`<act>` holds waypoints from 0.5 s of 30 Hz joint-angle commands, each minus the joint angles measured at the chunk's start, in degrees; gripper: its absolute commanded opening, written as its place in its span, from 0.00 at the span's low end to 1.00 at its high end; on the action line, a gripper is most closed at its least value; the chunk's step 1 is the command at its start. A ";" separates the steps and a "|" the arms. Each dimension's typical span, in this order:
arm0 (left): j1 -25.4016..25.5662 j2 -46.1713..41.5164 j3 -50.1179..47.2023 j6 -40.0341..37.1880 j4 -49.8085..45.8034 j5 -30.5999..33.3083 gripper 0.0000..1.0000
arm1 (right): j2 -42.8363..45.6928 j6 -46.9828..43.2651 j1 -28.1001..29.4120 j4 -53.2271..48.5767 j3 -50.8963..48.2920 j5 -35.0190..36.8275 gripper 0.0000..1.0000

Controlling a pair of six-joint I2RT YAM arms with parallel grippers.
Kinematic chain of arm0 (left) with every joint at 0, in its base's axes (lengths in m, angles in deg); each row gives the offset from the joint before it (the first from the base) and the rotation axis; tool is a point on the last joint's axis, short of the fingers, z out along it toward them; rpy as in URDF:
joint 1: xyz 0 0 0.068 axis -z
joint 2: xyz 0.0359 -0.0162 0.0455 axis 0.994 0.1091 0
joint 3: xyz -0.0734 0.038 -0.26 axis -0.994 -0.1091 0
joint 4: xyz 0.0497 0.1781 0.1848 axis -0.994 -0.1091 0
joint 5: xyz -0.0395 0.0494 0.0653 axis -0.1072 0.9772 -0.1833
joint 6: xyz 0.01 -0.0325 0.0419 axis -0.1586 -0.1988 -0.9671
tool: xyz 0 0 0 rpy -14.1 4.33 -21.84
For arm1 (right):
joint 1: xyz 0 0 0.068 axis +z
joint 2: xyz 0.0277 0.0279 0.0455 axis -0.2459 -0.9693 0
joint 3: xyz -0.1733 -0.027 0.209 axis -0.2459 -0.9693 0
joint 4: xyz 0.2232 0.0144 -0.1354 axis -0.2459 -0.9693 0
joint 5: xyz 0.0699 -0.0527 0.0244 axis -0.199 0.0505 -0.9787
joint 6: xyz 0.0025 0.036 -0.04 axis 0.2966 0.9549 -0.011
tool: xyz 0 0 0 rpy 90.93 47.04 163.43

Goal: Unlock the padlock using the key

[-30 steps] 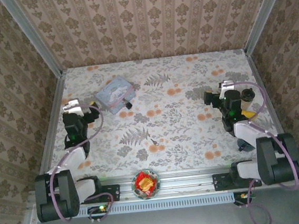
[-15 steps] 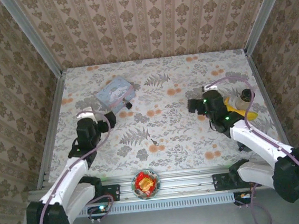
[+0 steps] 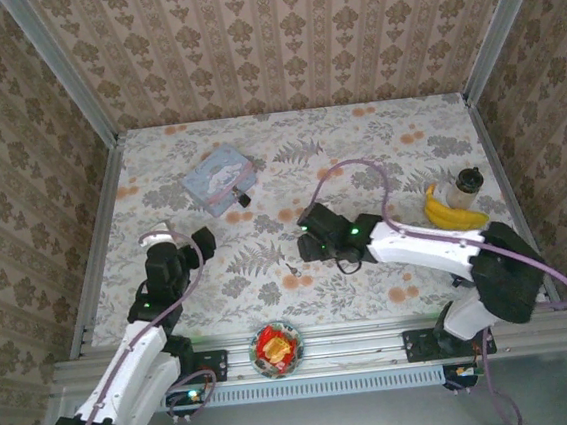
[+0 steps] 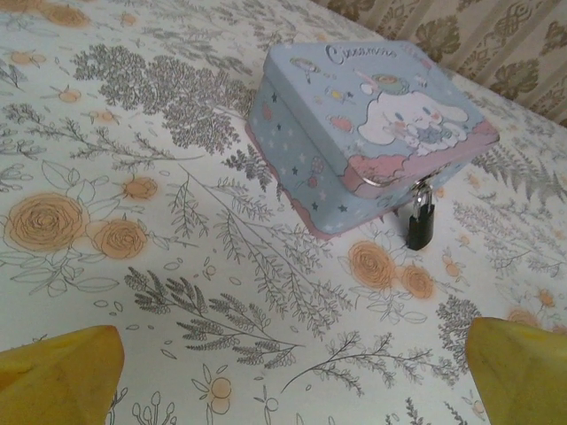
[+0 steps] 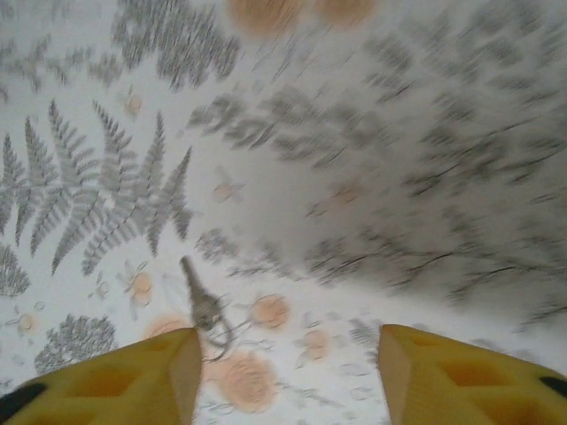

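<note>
Script on the lid of the pale blue tin (image 4: 372, 115) begins "Cinnam", the rest unreadable, above a white cartoon figure; the padlock (image 4: 420, 221) hangs from the tin's front clasp. Near-left of the tin, the left gripper (image 4: 292, 359) points at it from a forward-stretched arm, fingers spread wide and empty. The right arm reaches sideways toward the tin's near-right, its gripper (image 5: 285, 347) closing, low over the key (image 5: 202, 301) lying well apart from the tin.
</note>
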 commanded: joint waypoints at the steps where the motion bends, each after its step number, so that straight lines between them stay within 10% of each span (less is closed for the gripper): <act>1: -0.50 1.36 -0.56 0.98 1.15 -0.86 1.00 | -5.35 3.71 1.82 -3.37 4.62 -7.50 0.49; 15: -2.69 2.19 -0.43 0.97 0.44 -3.30 1.00 | -17.48 1.82 2.42 -6.82 12.08 -12.81 0.35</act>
